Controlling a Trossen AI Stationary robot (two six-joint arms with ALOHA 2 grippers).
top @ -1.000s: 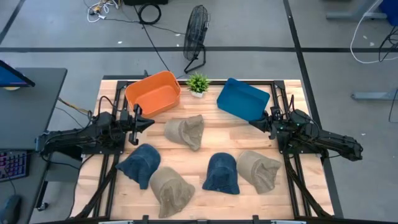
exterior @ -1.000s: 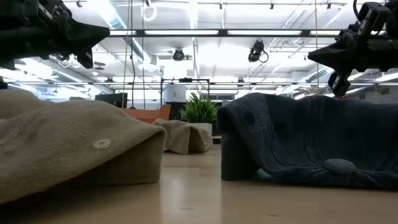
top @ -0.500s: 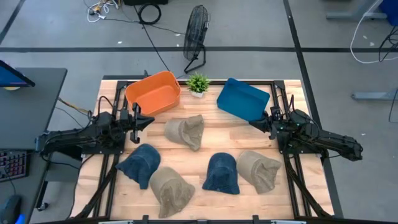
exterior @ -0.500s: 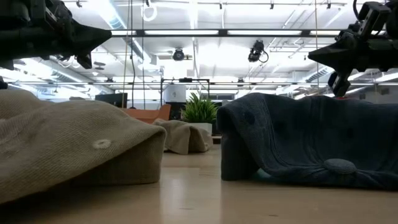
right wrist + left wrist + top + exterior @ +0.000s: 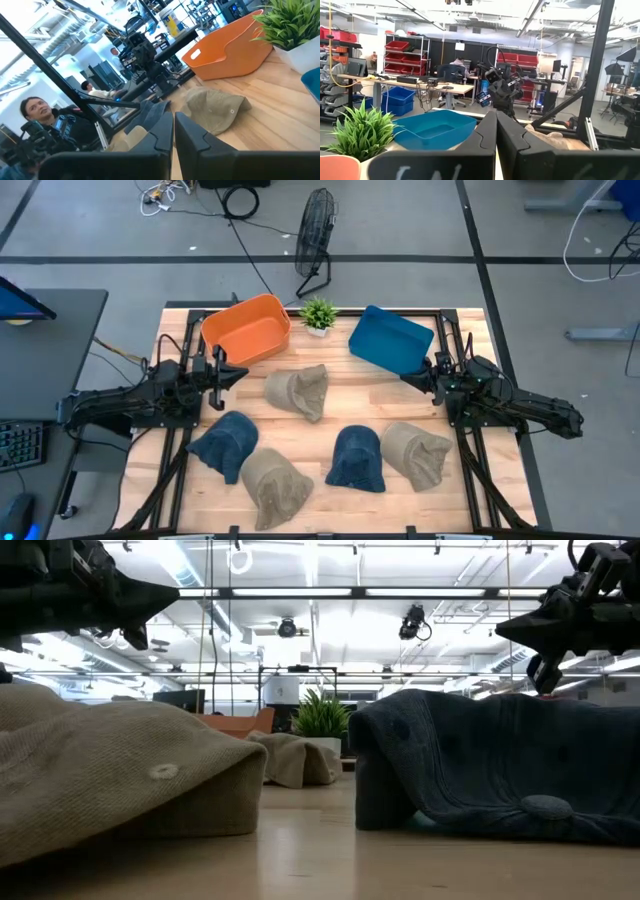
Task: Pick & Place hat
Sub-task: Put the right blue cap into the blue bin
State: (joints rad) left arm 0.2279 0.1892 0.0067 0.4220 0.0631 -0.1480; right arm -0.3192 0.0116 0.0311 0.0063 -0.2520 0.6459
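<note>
Nothing has moved since the earlier frames: both arms sit where they were, hats untouched.

Left end effector (image 5: 240, 375) hovers above the tabletop (image 5: 340, 405) just in front of the orange bin (image 5: 247, 328), fingers pressed together, holding nothing. Right end effector (image 5: 408, 378) hovers just by the near edge of the blue bin (image 5: 390, 339), also pressed together & empty.

Five hats lie on the tabletop: tan hat (image 5: 299, 391) mid-table between the arms, blue hat (image 5: 226, 442) & tan hat (image 5: 274, 483) on the left near side, blue hat (image 5: 357, 458) & tan hat (image 5: 416, 452) on the right near side. Small plant (image 5: 319, 313) stands between the bins.

Risks, as I judge them:
- Fingers need to spread before descent; coming down closed would just push cloth.
- Hats are soft & floppy, so a shallow pinch may catch only a fold & slip mid-carry.
- Left-side blue & tan hats touch/overlap; a grab there may drag both.
- Both arms are near the mid tan hat, so they could clash if both go for it.
- Swing toward a bin could clip the plant.
</note>
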